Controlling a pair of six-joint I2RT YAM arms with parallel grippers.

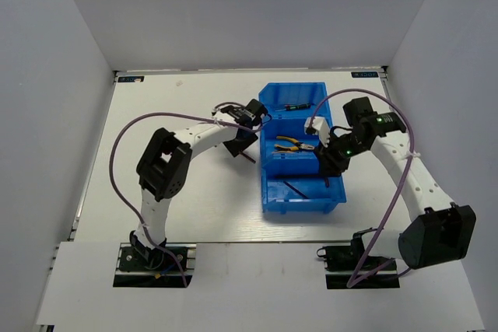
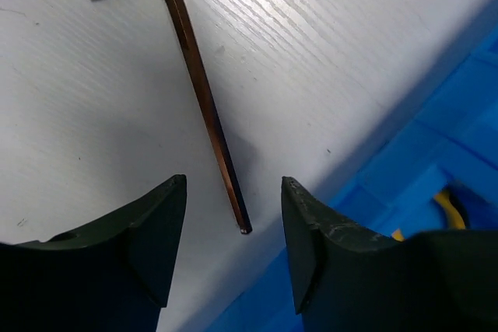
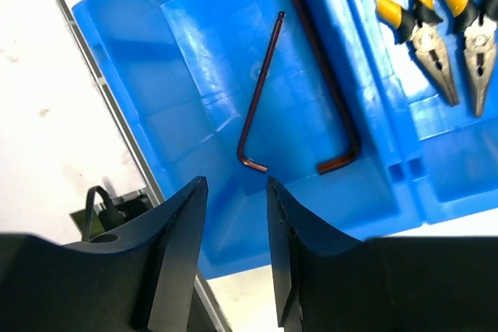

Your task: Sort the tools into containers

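A dark L-shaped hex key [image 2: 198, 91] lies flat on the white table just left of the blue containers [image 1: 303, 206]. My left gripper [image 2: 233, 184] hangs over its long end, open, with nothing between the fingers. In the top view that gripper [image 1: 241, 145] is beside the containers' left wall. My right gripper [image 3: 236, 183] is open and empty above the near compartment, where two hex keys [image 3: 261, 99] [image 3: 331, 83] lie. Two yellow-handled pliers [image 3: 436, 29] rest in the middle compartment [image 1: 294, 144]. A screwdriver [image 1: 297, 106] lies in the far compartment.
The blue container wall [image 2: 436, 169] stands close to the right of my left fingers, with a yellow plier handle [image 2: 447, 206] showing over it. The table's near edge and metal rail [image 3: 93, 75] run left of the right gripper. Purple cables [image 1: 117, 145] loop off both arms.
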